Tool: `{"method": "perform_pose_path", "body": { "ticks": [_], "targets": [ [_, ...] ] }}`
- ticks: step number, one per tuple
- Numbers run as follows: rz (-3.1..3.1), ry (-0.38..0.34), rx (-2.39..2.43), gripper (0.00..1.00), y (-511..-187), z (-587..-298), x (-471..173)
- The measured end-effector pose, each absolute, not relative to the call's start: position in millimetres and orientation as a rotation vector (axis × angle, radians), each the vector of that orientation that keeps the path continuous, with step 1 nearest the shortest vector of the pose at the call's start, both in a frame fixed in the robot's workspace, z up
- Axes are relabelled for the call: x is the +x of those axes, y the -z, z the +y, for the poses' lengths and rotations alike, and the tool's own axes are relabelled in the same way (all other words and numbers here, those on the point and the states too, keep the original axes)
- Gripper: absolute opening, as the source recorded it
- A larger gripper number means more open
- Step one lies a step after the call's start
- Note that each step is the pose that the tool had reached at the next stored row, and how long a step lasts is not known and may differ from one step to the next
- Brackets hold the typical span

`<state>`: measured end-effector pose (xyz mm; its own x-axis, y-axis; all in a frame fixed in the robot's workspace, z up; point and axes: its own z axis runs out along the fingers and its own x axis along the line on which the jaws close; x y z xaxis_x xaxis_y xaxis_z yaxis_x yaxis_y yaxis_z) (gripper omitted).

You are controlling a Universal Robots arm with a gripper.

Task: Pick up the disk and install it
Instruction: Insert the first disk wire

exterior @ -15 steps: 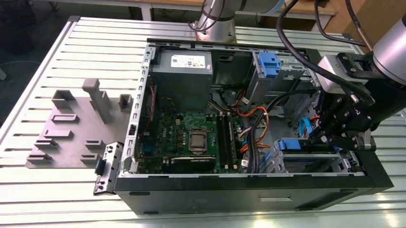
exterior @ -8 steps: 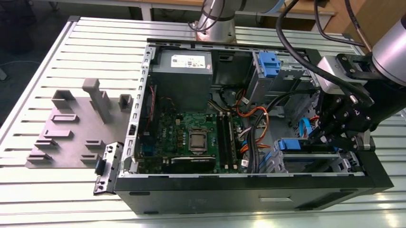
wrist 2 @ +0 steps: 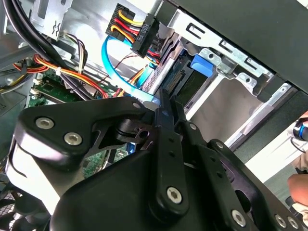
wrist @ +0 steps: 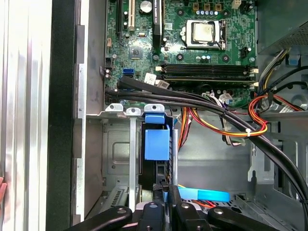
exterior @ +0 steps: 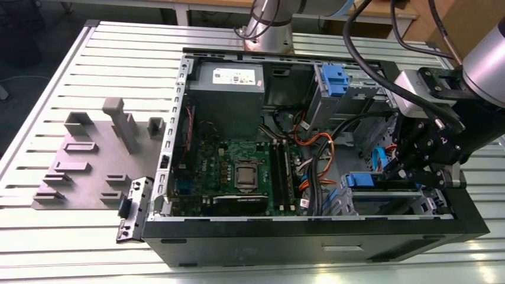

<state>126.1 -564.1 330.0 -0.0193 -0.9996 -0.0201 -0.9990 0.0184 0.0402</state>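
**Open computer case (exterior: 316,236) on slatted table (exterior: 47,242): disk in drive cage, gripper at its end**

From the exterior view's left: grey fixture plate (exterior: 87,160) just outside the case. Inside it, power-supply box (exterior: 229,83) with a white sticker, print not legible. Motherboard (exterior: 236,171) mid-case. Second blue carrier (exterior: 335,80) in a far-corner bay. The disk (exterior: 367,180), blue frame showing, stands on edge in the near-corner cage. Gripper (wrist: 162,188) has its jaws drawn narrow, something thin between them, tips at the disk's end.
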Motion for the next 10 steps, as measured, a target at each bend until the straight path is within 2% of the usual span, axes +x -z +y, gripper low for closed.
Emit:
{"method": "perform_pose_path", "body": {
  "ticks": [10],
  "targets": [
    [-2.232,0.067,2.19,0.17,-329.5,-564.1,126.1]
  ]
}}
